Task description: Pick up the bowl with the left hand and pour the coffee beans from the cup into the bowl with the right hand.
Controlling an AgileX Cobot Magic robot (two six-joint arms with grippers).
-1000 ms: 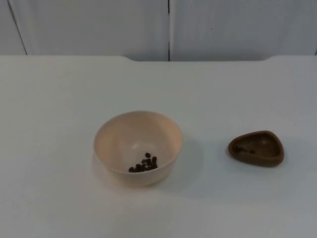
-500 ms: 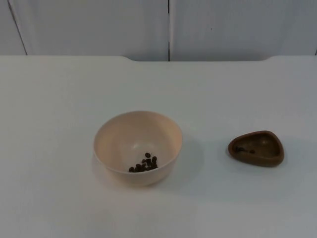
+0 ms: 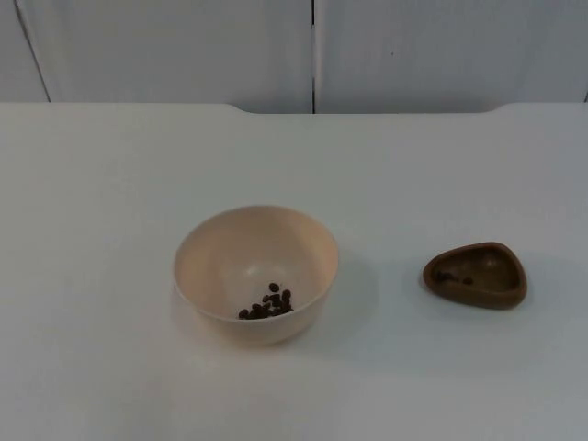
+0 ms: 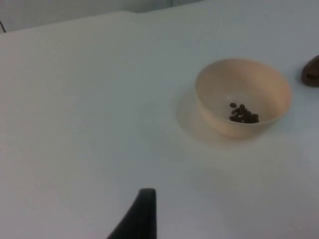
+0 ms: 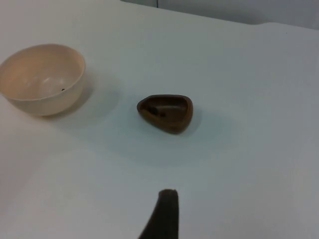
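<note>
— Two vessels are sitting on the white tabletop (image 3: 110, 184): a pale peach bowl (image 3: 255, 274) near the middle and a small brown cup (image 3: 475, 274) off to its right, the two well apart.

— What is lying inside them?

— A small heap of dark coffee beans (image 3: 267, 304) is resting on the bowl's floor, toward the near side. The cup, a rounded, almost teardrop-shaped dish, is standing upright; a dark streak is showing along its inner wall, though whether that is beans or shadow cannot be told.

— Is anything holding either one?

— Nothing is touching them. Both are standing free on the tabletop, each throwing a soft shadow to its right.

— And the left tool?

— The left tool (image 4: 141, 214) is moving down above the tabletop, well short of the bowl (image 4: 242, 97). One black fingertip is showing in the left wrist view, and whether the fingers are spread or closed cannot be told. The beans (image 4: 243, 114) are visible from there too, and the cup's edge (image 4: 311, 72) is peeking in beyond the bowl.

— The right tool?

— The right tool (image 5: 163, 215) is hanging back over bare tabletop, near the cup (image 5: 165, 112) but apart from it, with the bowl (image 5: 43, 78) farther off to the side. Again a single dark fingertip is showing, so its spread cannot be told.

— What is standing behind?

— The grey partition wall (image 3: 184, 46) is closing off the tabletop's far edge, a dark vertical seam (image 3: 313, 55) running down it.
</note>
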